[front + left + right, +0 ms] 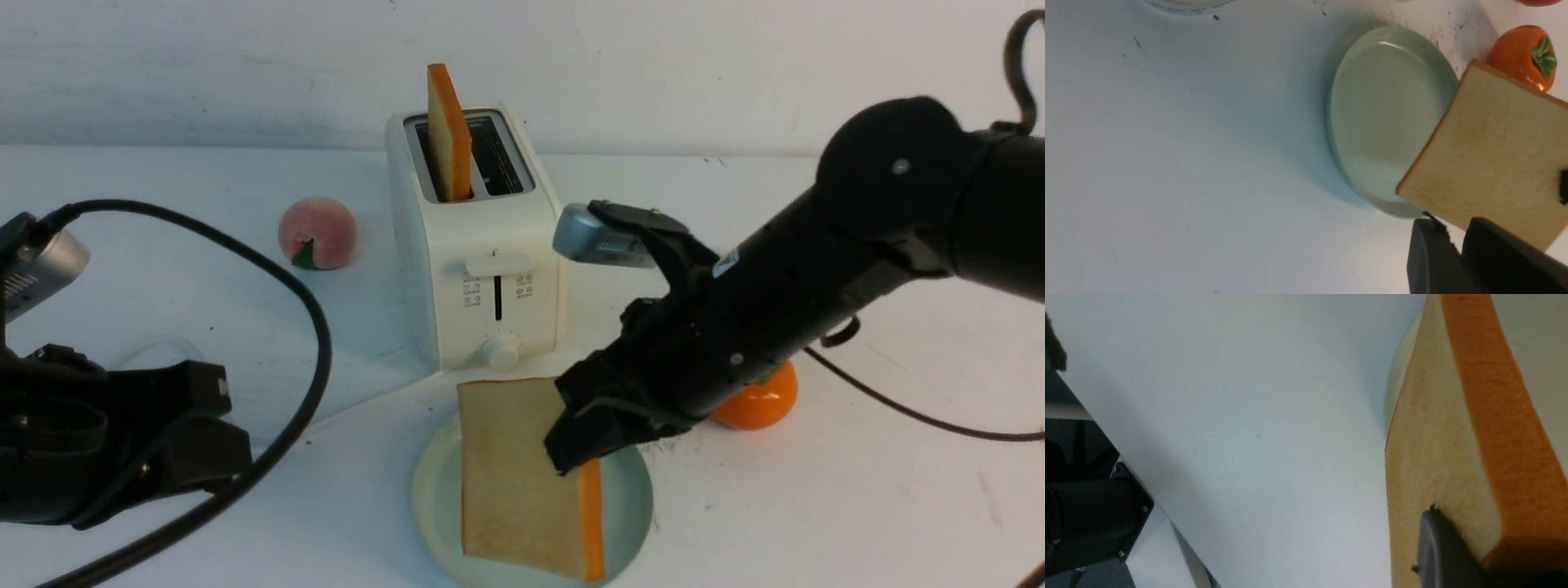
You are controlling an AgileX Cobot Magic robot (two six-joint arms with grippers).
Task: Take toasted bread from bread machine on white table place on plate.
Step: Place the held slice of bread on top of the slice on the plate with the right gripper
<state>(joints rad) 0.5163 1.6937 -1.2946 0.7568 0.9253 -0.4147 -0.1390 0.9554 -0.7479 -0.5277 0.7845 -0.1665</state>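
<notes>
Right end effector (571, 445): clenched on the toast (510, 474), gripping near one upper corner only.

Toast: hangs almost upright, slightly tilted, over the plate (630, 498). Its lower edge is above the plate's near rim. Whether it touches the plate cannot be told. In the left wrist view the toast (1490, 155) covers only one side of the plate (1384, 122).

Second slice (449, 135): stands upright in the left slot of the toaster (482, 278), which is just behind the plate.

Left end effector (229, 425): well above the tabletop (816, 506), well apart from the plate. It carries nothing visible, and its jaw state cannot be told.

Judged stage: first slice at the point of placement, not yet laid flat.

Risks:
- Release in this upright attitude. The slice could topple toward the near rim and land partly or wholly on the tabletop.
- Corner grip. The slice may pivot between the fingers as it is lowered and strike the rim edge-on.
- Pressing down with the slice on edge could tip or slide the plate.
- The right arm passes close over the orange fruit (759, 400) and near the toaster front, so a wide swing on withdrawal could knock either.
</notes>
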